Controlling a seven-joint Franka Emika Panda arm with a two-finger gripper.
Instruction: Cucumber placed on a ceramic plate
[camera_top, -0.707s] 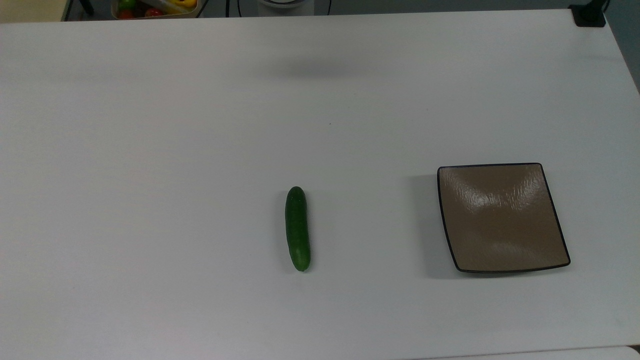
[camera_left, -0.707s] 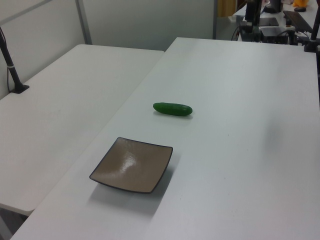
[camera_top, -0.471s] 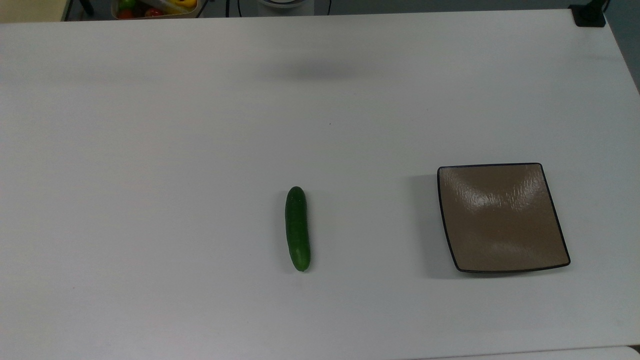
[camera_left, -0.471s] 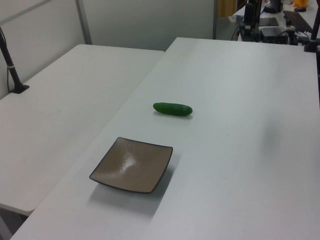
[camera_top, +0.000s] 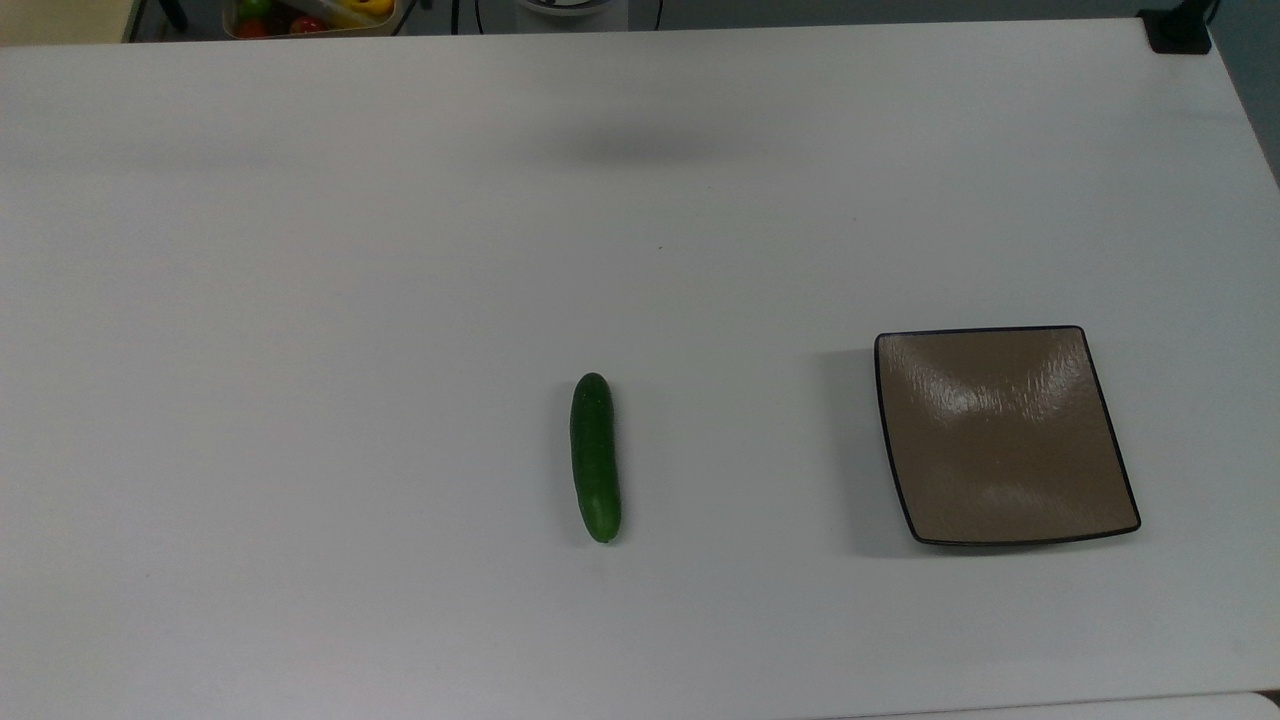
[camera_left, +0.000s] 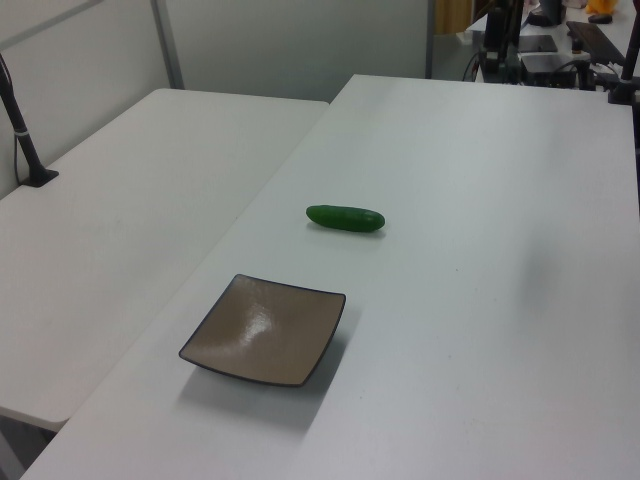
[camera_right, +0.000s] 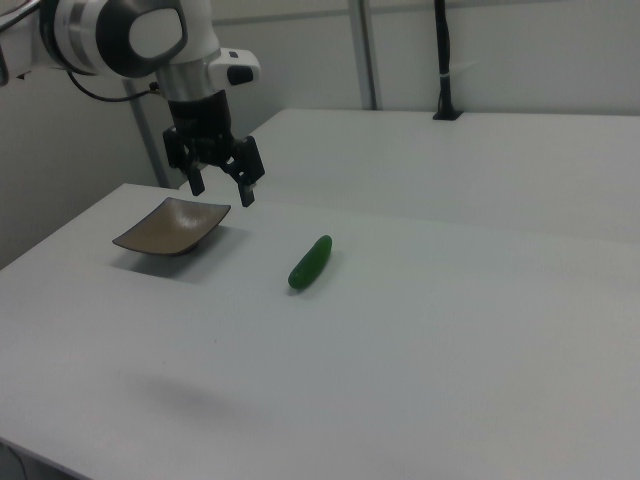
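Counter: a white counter (camera_top: 300, 400) carries both task things; in the left view a second white table (camera_left: 130, 220) stands against its left edge; a soft shadow lies on the counter near the far edge in the top view

Arm: in the right view a white arm (camera_right: 130, 35) reaches in from the upper left, its wrist pointing down; it hangs in the air above the counter, touching nothing

Plate: the square brown plate (camera_top: 1005, 437) with a thin black rim lies flat on the counter at the top view's right; nothing lies on it; in the left view it (camera_left: 265, 330) sits nearest the camera, close to the counter's left edge; in the right view it (camera_right: 172, 226) lies at the left, below the pincer in the picture

Pincer: the black pincer (camera_right: 222, 190) hangs with its two fingers spread apart and pointing down; nothing is between them; it is well above the counter

Cucumber: the dark green cucumber (camera_top: 595, 457) lies on the bare counter, well apart from the plate, at the plate's left in the top view; its long axis runs up and down there; in the left view it (camera_left: 345, 218) lies beyond the plate; in the right view it (camera_right: 310, 262) lies to the right of the plate and lower right of the pincer

Basket: at the top view's upper left edge, beyond the counter, a container (camera_top: 310, 15) holds red, green and yellow items
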